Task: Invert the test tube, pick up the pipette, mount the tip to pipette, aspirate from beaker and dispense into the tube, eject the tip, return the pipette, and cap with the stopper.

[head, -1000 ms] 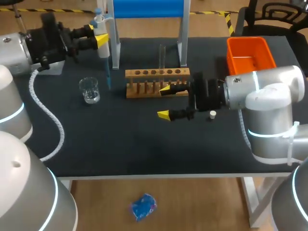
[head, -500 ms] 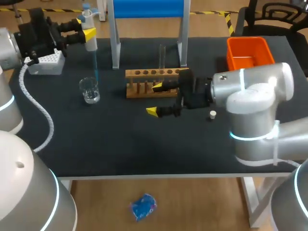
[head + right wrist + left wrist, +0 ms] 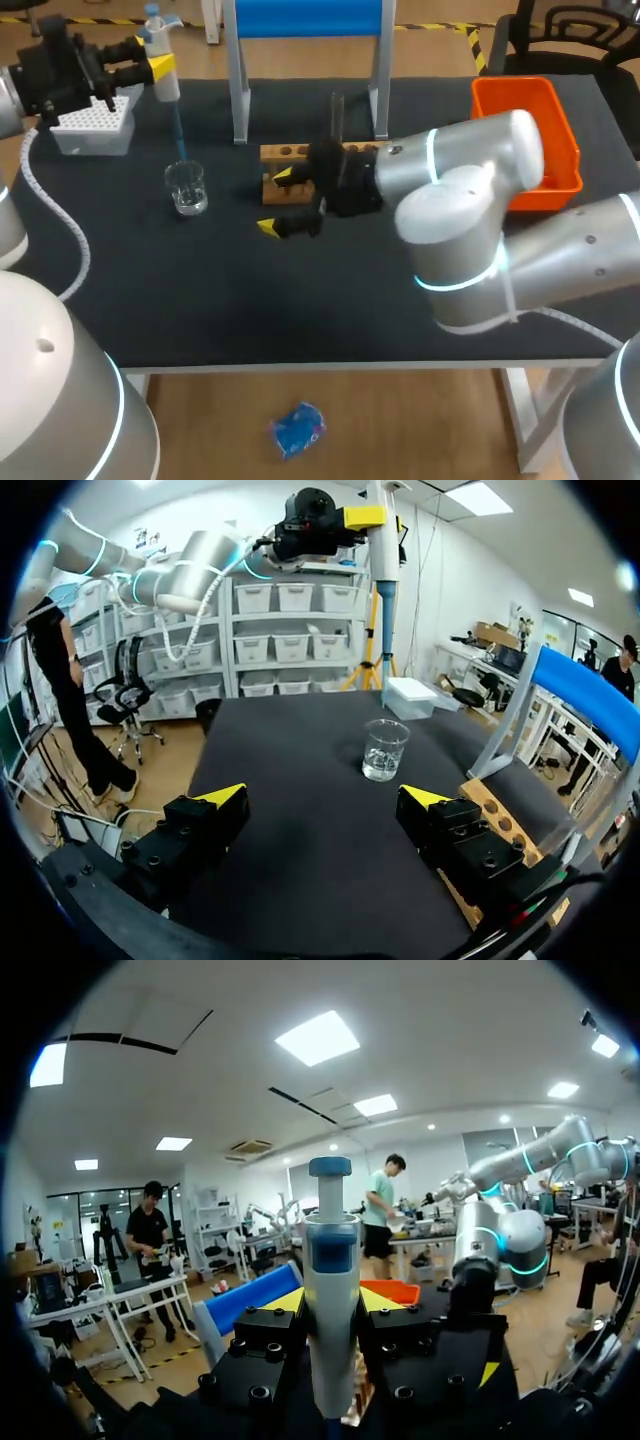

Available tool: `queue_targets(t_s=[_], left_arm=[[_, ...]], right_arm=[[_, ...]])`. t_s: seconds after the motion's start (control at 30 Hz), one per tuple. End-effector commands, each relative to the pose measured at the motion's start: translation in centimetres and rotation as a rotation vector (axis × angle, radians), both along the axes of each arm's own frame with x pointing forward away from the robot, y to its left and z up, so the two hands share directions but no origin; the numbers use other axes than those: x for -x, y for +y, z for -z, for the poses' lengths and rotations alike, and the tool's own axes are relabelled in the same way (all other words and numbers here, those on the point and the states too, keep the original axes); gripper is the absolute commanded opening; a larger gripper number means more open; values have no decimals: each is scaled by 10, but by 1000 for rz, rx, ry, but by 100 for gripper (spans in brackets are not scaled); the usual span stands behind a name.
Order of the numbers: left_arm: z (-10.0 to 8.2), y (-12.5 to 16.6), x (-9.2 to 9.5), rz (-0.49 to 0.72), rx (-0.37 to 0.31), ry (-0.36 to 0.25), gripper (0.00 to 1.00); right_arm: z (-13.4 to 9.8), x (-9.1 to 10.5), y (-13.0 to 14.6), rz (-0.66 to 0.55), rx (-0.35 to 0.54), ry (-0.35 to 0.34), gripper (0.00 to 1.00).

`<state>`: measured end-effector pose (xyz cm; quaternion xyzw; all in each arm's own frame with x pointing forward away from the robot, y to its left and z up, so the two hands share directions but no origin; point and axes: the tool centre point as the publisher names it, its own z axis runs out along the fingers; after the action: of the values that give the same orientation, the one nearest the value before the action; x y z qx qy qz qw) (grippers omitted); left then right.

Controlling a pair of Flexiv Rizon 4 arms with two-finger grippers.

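White tip box (image 3: 92, 128) sits at the desk's far left corner. My left gripper (image 3: 158, 66) is just right of it, above the far edge, clamped on the pipette (image 3: 166, 88). Left wrist view confirms: both fingers pressed on the barrel, plunger end up. The pipette is upright with its blue tip (image 3: 179, 135) mounted and pointing down. The tip's end hangs over the beaker (image 3: 186, 188), above the rim and apart from it per the right wrist view. The beaker is glass with a little clear liquid at the bottom. It stands left of the desk's middle, well apart from the box.

A blue-topped frame (image 3: 305, 18) stands at the middle of the far edge, its two grey posts down on the desk.

My right gripper (image 3: 276, 202) is low over the desk at the left end of the wooden rack (image 3: 292, 154). Its fingers are spread wide, holding nothing, and it faces the beaker. One finger is just beside the rack's end, contact unclear; the other sits toward the near edge.

The rack lies in front of the posts, its right part covered by my right arm. The test tube (image 3: 337, 112) stands upright in a rack hole; can't tell which end is up. Orange bin (image 3: 540, 105) at the far right corner, partly behind the same arm.
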<state>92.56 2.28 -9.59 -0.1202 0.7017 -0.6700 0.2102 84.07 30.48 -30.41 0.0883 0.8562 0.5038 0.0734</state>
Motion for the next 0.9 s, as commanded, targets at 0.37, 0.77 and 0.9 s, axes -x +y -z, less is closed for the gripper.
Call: queue_targets(t_s=[0.37,0.77,0.9], left_arm=[[5,8,-15,18,4,-10,0],[6,15,-17,18,0,-11,0],[7,16,-18,18,1,-11,0]], right_arm=[[57,-34,68,102,35,1,100],[84,-49,84,132,23,-13,100],[90,-52,88,133,21,-6,100]])
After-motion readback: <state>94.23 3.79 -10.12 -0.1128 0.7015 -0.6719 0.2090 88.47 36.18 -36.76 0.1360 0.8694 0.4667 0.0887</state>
